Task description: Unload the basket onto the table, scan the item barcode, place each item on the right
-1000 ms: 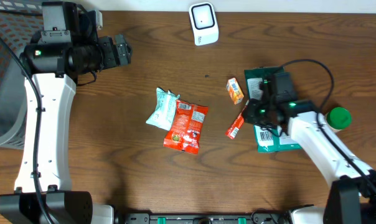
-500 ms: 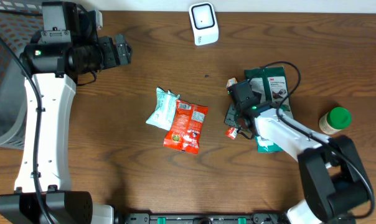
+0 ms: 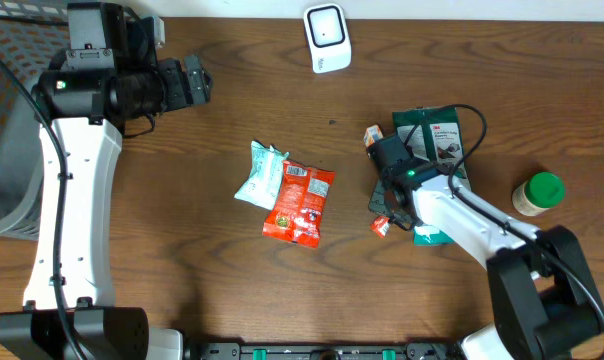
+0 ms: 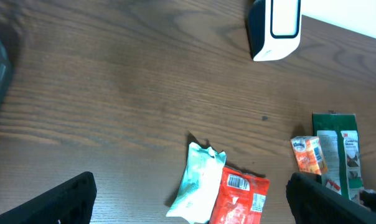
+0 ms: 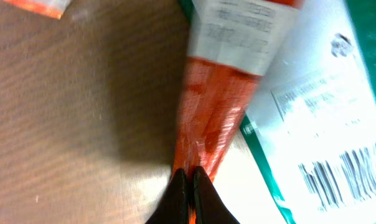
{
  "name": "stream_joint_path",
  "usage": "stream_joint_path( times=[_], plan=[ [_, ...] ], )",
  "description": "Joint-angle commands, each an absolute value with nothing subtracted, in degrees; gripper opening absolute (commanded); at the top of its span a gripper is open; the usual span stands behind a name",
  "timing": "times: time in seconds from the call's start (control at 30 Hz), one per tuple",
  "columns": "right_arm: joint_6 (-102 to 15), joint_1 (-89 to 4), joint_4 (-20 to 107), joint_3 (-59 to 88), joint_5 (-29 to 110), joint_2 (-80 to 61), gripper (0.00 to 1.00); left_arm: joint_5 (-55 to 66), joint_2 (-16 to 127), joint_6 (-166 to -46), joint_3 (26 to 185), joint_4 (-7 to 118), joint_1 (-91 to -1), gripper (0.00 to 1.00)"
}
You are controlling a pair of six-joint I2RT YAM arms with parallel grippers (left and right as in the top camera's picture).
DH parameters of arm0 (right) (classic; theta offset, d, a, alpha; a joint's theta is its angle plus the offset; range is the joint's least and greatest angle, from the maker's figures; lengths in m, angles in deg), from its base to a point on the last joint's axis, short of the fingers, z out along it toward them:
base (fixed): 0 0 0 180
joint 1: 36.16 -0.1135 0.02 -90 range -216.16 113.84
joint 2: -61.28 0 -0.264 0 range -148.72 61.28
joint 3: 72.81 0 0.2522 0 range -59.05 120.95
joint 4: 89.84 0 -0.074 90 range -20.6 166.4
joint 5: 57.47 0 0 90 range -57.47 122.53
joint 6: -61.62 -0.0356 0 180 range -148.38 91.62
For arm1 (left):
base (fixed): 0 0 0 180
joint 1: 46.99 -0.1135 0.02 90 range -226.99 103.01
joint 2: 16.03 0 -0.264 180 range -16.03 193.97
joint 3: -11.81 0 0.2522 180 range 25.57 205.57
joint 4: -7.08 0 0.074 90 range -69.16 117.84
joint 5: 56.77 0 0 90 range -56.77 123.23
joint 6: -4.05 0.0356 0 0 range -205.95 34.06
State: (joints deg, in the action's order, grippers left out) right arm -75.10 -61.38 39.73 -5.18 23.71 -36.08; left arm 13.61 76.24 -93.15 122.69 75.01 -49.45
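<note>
Right gripper (image 5: 188, 178) pinching slim crinkled orange sachet (image 5: 216, 106), woodgrain table (image 5: 70, 112)

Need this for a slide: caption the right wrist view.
Right gripper shut on an orange packet beside a green package.

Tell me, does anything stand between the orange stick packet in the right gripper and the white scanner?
Nothing visible blocks it. The right gripper is shut on the orange stick packet. Toward the white scanner the table is bare wood; only a small orange packet lies flat close beside that line.
</note>
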Motion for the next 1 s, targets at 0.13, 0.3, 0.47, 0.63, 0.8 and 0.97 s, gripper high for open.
stream_joint_path(
  times=[0.13, 0.3, 0.47, 0.63, 0.8, 0.97],
  plan=[
    [-79.23, -67.23, 39.8, -5.53, 28.41, -32.03, 0.01, 13.11, 76.44, -92.6, 123.3, 75.23, -49.47, 0.97],
    [-79.54, -73.37, 43.82, -5.53, 28.3, -32.06, 0.02, 13.11, 76.44, -92.6, 123.3, 75.23, -49.47, 0.97],
    [-75.41, -79.54, 52.65, -5.53, 27.88, -32.06, 0.44, 13.11, 76.44, -92.6, 123.3, 75.23, -49.47, 0.97],
    [-72.28, -81.07, 55.51, -3.76, 30.42, -32.06, 0.64, 13.11, 76.44, -92.6, 123.3, 75.23, -49.47, 0.98],
    [-71.1, -80.67, 46.14, 4.31, 29.32, -32.06, 0.72, 13.11, 76.44, -92.6, 123.3, 75.23, -49.47, 0.97],
    [-70.88, -80.67, 46.05, 5.81, 27.16, -32.12, 0.96, 13.11, 76.44, -92.6, 123.3, 75.23, -49.47, 0.97]
  ],
)
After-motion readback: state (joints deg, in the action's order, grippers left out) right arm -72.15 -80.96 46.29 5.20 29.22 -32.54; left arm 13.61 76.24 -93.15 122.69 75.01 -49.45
